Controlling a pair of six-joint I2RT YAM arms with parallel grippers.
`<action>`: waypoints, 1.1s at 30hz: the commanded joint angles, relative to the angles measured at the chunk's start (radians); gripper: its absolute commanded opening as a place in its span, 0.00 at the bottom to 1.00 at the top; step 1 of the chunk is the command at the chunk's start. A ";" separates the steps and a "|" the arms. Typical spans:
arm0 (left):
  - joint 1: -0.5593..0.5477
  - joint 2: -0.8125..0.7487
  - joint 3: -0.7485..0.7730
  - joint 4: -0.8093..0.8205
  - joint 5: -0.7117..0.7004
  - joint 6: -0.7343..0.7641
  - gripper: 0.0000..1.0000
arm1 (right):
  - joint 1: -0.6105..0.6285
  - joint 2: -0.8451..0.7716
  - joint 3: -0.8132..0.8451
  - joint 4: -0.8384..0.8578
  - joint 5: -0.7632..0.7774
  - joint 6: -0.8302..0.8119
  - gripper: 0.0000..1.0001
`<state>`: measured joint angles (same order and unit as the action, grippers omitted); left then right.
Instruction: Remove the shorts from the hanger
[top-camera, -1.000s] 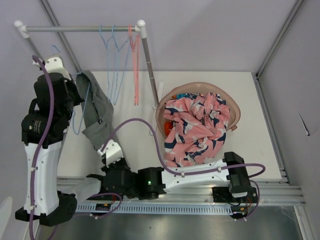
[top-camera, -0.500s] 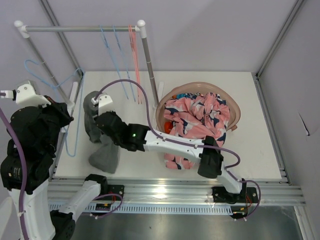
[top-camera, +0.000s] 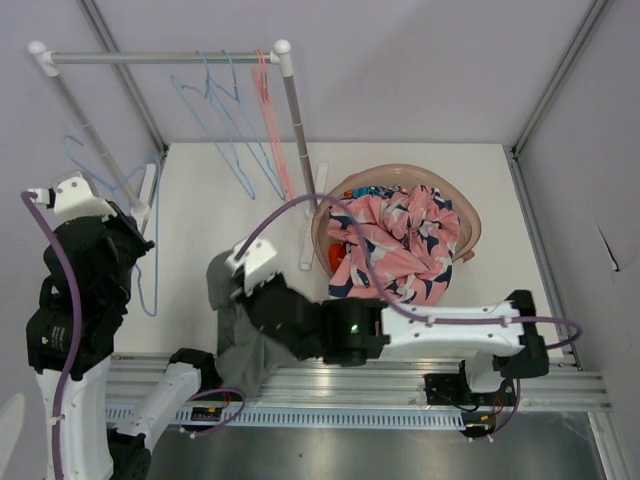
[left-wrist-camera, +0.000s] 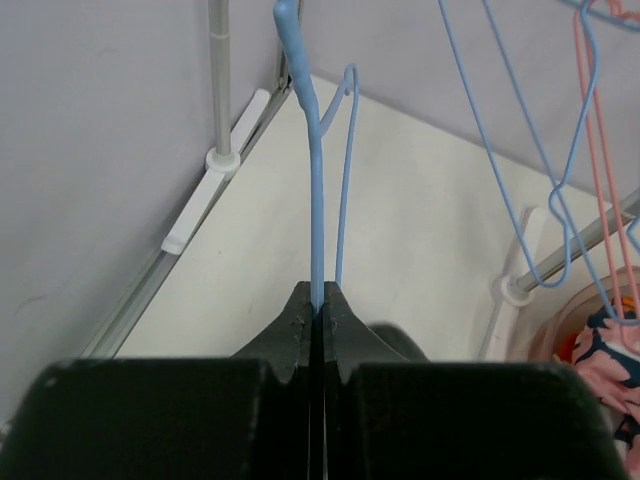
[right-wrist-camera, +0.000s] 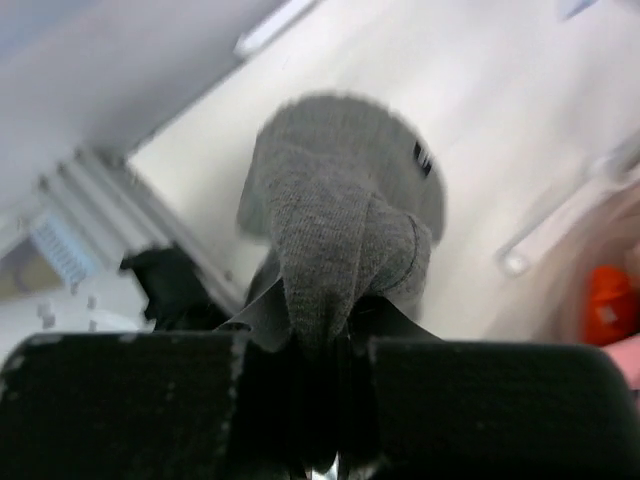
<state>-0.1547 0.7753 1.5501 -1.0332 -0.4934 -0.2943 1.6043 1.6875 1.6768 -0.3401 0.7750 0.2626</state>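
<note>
Clamps the thin wire of a blue hanger (left-wrist-camera: 316, 190) in the left end effector (left-wrist-camera: 318, 292), jaws pressed together on it, hook end pointing up beside the left wall. Bare hanger, well apart from the grey shorts (right-wrist-camera: 340, 200). Pinches a bunched fold of those shorts in the right end effector (right-wrist-camera: 318, 335), jaws almost closed around the knit cloth. Holds the shorts near the front-left edge of the desk (top-camera: 420, 165), between the gripped hanger and the basket (top-camera: 318, 225), cloth drooping below the fingers. In the basket, a heaped pink patterned garment (top-camera: 400, 240). At the back, on the rail (top-camera: 160, 57): more blue hangers (top-camera: 228, 95) and a pink hanger (top-camera: 272, 110).
</note>
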 joint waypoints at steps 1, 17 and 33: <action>0.004 -0.050 -0.077 0.077 0.025 0.029 0.00 | -0.105 -0.152 0.118 0.085 0.158 -0.152 0.00; 0.004 -0.255 -0.426 0.176 0.088 -0.006 0.00 | -0.495 0.012 0.755 0.373 0.125 -0.805 0.00; 0.004 -0.255 -0.453 0.194 0.096 -0.014 0.00 | -0.802 -0.463 -0.142 0.348 0.123 -0.274 0.00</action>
<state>-0.1547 0.5030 1.0599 -0.8955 -0.4046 -0.2924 0.8604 1.3346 1.6848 0.0120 0.9062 -0.2447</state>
